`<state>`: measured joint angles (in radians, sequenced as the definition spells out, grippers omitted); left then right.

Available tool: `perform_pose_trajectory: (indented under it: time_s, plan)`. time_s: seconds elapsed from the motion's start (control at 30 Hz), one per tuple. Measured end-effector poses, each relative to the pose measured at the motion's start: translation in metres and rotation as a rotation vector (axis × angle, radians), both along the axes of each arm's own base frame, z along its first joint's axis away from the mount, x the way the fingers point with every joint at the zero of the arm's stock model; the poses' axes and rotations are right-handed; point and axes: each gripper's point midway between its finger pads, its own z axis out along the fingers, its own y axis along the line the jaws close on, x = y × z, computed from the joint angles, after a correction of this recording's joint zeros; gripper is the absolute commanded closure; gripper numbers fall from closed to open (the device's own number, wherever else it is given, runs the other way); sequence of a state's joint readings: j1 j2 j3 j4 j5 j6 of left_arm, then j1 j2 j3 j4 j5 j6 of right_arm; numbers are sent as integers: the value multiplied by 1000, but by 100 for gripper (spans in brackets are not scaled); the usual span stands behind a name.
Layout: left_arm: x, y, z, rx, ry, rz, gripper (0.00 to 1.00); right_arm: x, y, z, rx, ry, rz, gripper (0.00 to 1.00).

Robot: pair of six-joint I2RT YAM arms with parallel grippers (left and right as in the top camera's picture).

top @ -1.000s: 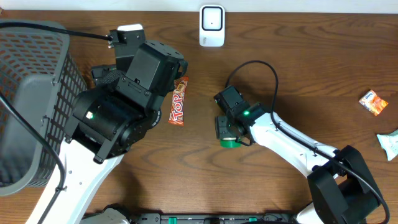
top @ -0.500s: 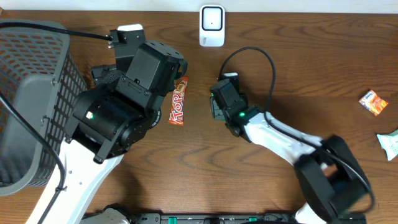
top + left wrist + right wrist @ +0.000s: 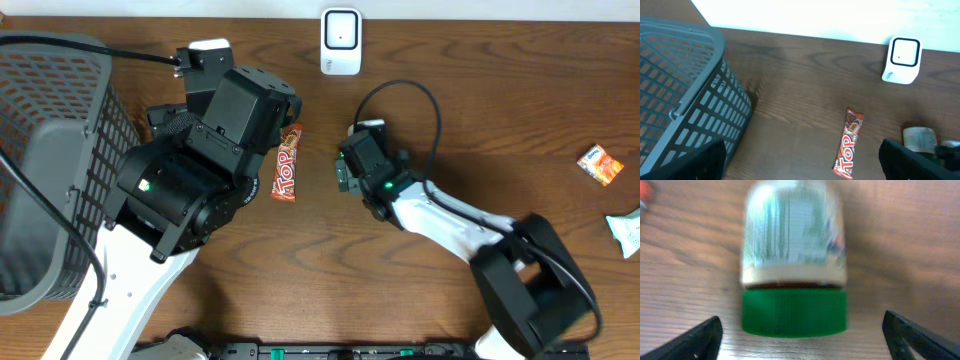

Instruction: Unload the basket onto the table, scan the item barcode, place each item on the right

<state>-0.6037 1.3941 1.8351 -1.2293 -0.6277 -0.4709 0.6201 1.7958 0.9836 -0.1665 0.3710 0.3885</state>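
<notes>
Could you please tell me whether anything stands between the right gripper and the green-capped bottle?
Nothing visible does: the bottle lies on the table directly ahead of the right gripper, whose open jaws stand wide on either side.

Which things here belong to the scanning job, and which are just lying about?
In use: white barcode scanner; green-capped labelled bottle; right gripper, open.
Lying about: red Top candy bar; grey mesh basket; small orange packet; white-green wrapper.
</notes>
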Motion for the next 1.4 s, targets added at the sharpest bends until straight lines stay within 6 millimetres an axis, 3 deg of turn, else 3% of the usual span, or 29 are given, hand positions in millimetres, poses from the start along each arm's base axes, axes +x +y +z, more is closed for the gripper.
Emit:
perform_pose_trajectory:
  time_s: [0.1, 0.17, 0.37, 0.57, 0.8, 1.07, 1.23, 1.4]
  plan:
    - [0, 0, 0, 1, 0, 0, 2, 7, 4, 23, 36, -62, 4, 1]
    - [0, 0, 0, 0, 0, 0, 2, 9, 4, 26, 44, -72, 5, 1]
    - [0, 0, 0, 0, 0, 0, 2, 17, -10, 13, 50, -44, -32, 5]
    - [0, 0, 0, 0, 0, 0, 2, 23, -5, -7, 66, -32, -28, 9]
    - [0, 0, 0, 0, 0, 0, 2, 25, 1, -20, 86, -18, -14, 38]
    - [0, 0, 0, 1, 0, 0, 2, 29, -5, -22, 68, -18, -5, 38]
    - [0, 0, 0, 0, 0, 0, 2, 18, -10, -22, 32, 56, 11, 38]
    - [0, 0, 0, 0, 0, 0, 2, -14, -12, -12, 15, 242, 59, 44]
